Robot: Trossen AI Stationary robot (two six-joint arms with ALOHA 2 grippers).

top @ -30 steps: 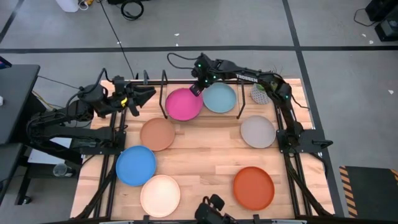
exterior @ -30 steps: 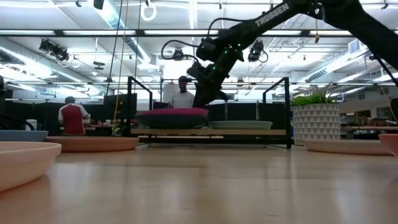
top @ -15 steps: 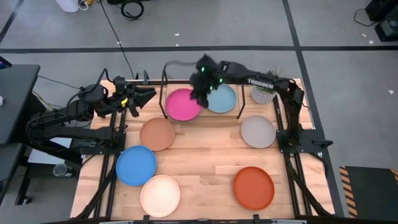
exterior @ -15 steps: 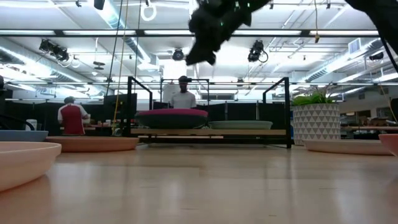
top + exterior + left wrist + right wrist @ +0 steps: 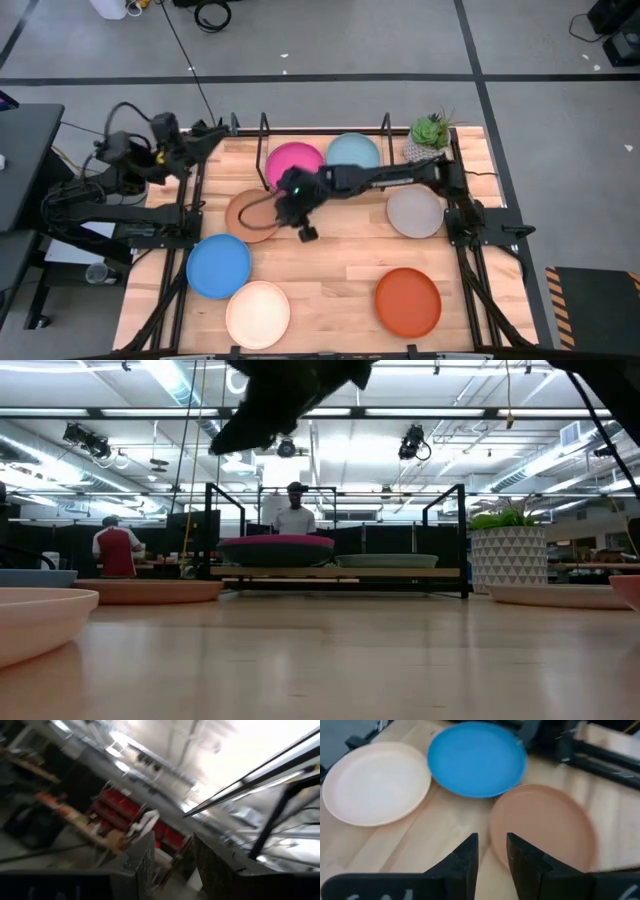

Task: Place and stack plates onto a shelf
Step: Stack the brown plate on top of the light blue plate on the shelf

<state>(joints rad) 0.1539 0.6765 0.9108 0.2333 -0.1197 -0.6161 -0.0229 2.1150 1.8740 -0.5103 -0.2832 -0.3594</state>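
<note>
Just beside right pincer (image 5: 302,222) — tan plate (image 5: 252,215), pincer fingers slightly apart, empty; left pincer (image 5: 172,862) likewise apart.

You have two plates side by side on the shelf (image 5: 262,135) at the table's (image 5: 330,270) far edge; five plates lie on the table before it, a potted plant (image 5: 428,136) to the shelf's right.
</note>
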